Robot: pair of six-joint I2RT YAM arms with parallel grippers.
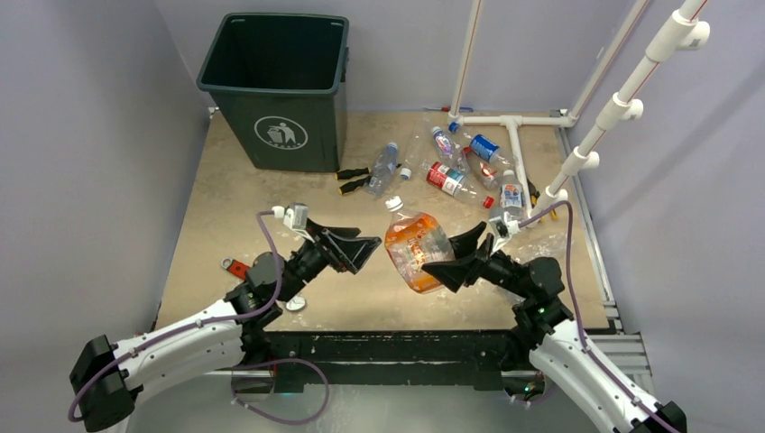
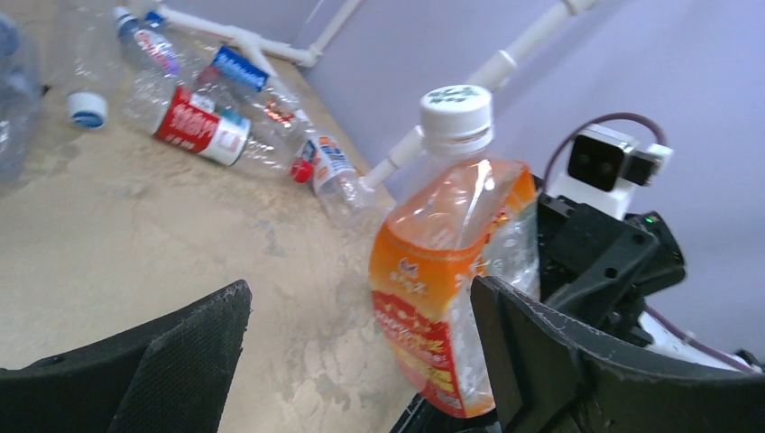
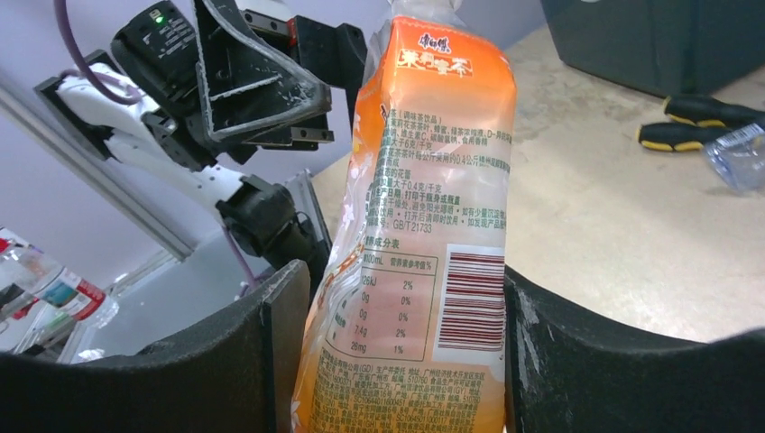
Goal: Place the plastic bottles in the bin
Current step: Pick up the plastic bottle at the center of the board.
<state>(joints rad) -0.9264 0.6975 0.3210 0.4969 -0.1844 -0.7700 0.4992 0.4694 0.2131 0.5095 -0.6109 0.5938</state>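
Observation:
A clear plastic bottle with an orange label and white cap [image 1: 415,253] hangs above the table's front middle, tilted, cap toward the bin. My right gripper [image 1: 451,253] is shut on its lower body, and both pads press the label [image 3: 424,225] in the right wrist view. My left gripper [image 1: 368,254] stands open just left of this bottle [image 2: 451,271], its fingers wide apart and holding nothing. Several more plastic bottles [image 1: 469,167] lie at the back right, and a clear one [image 1: 383,167] lies near the bin. The dark green bin [image 1: 275,81] stands at the back left.
A pair of yellow-and-black pliers lies in front of the bin. A red-handled wrench [image 1: 236,268] sits by the left arm. A white pipe frame [image 1: 514,126] runs across the back right among the bottles. A loose white cap [image 1: 406,173] lies on the table.

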